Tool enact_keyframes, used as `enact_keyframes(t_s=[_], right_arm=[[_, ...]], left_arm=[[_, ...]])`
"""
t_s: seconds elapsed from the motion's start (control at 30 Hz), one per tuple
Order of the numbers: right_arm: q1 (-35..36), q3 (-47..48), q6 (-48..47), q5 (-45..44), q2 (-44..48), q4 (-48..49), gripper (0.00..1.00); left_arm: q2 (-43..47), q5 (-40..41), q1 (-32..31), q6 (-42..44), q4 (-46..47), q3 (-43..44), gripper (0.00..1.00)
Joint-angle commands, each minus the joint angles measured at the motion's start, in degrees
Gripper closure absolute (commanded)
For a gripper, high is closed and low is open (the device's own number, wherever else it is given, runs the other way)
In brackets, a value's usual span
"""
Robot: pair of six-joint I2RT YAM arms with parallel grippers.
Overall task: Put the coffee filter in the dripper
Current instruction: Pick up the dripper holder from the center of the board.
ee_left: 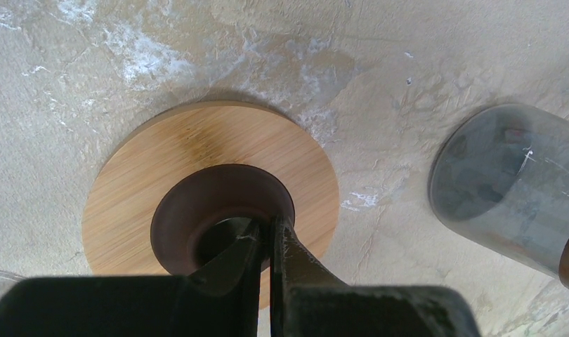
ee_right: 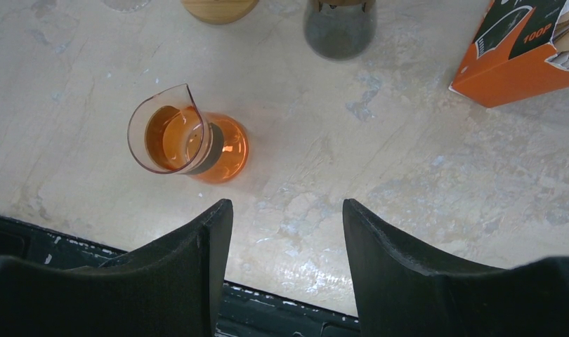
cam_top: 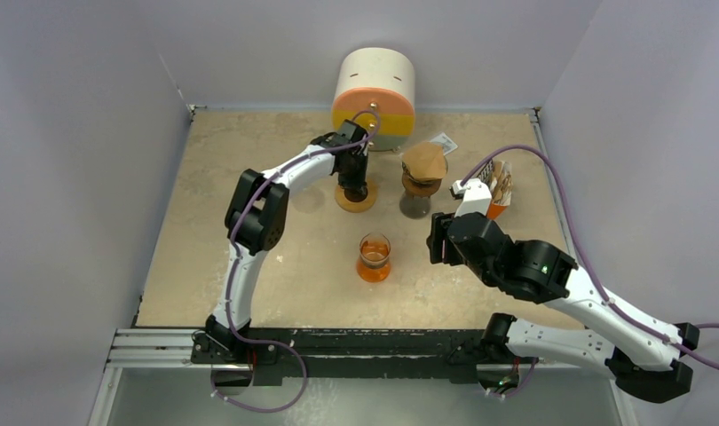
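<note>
Left fingers: mine, pressed together, pinching the rim of the dark cup.
Right fingers: mine, spread apart, gripping nothing, hanging over the near part of the table.
Drum: cream over orange and yellow bands, at the far edge.
Filter box: orange, far right.
Grey glass vessel: just right of the dark cup.
Orange carafe: centre, near.
Wooden disc: under the dark cup.
Coffee filter: brown paper, sitting atop the grey glass vessel.
</note>
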State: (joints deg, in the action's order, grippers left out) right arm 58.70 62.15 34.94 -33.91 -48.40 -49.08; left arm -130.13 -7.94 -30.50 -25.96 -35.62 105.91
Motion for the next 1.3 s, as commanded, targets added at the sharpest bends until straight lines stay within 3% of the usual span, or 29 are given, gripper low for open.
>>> enact_keyframes(t_s=[0.0,0.4,0.73,1.27], right_arm=[[-0.27,1.04,0.61,-1.51,0.59,-0.07,0.38],[-0.27,2.11,0.41,-1.15,0.80,0.12,0.38],[-0.25,4.92,-0.35,0.62,0.01,1.78,0.38],[-0.25,7.59,2.31,12.23,-4.97,15.39,0.39]], left_arm=[[4.30,-2.46,-0.01,-0.16,3.98,-1.58,1.00],[12.08,-3.88,0.12,1.06,4.24,-3.64,1.00],[25.92,-4.76,0.84,0.81,6.62,-10.67,1.00],[50.95,-23.08,0.80,-6.22,14.23,-28.72,1.00]])
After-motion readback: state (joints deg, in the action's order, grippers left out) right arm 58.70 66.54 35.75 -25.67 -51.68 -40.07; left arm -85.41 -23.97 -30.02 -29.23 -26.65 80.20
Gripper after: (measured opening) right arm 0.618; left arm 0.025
